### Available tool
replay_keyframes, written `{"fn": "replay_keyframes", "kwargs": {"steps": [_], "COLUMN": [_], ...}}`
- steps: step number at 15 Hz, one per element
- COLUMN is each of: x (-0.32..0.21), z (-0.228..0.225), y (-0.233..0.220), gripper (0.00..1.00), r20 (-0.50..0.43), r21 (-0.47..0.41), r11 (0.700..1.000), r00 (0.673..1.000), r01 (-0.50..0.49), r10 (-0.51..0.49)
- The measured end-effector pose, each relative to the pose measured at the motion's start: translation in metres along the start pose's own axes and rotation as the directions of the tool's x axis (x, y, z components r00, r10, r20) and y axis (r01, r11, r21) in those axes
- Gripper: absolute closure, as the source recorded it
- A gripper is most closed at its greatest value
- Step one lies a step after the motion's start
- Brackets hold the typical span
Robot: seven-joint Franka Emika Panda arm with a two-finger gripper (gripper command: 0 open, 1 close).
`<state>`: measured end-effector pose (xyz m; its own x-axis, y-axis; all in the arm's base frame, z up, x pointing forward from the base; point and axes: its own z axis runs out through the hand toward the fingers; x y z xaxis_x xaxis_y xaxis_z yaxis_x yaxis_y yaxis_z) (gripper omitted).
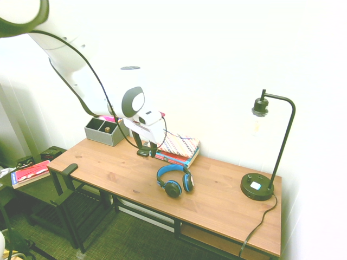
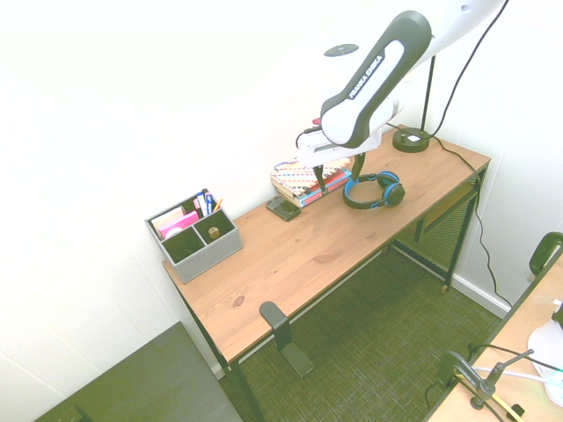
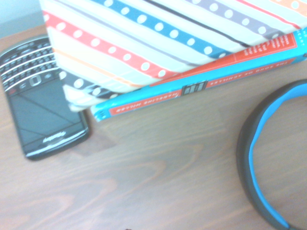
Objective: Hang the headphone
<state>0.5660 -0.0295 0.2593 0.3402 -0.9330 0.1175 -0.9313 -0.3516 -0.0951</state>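
Pointing down, open tool [image 1: 146, 147] beside headphone [image 1: 175, 180].

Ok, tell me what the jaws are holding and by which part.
Nothing is held. The gripper hangs open above the desk, while the headphone lies flat, untouched.

One headphone [image 1: 174, 180], one lamp [image 1: 265, 157], one phone [image 3: 41, 100], two books [image 1: 174, 147].
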Motion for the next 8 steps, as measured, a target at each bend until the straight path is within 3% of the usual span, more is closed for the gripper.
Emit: {"fn": "replay_keyframes", "kwargs": {"steps": [7,8], "x": [0.048,0.049], "z": [0.055,0.066], "y": [-0.003,-0.003], "gripper": [0.00,1.00], "r20": [-0.004,0.002], "r21": [-0.039,-0.043], "r11": [0.994,0.993], "r00": [0.995,0.994], "r01": [-0.098,-0.106], "r10": [0.098,0.106]}}
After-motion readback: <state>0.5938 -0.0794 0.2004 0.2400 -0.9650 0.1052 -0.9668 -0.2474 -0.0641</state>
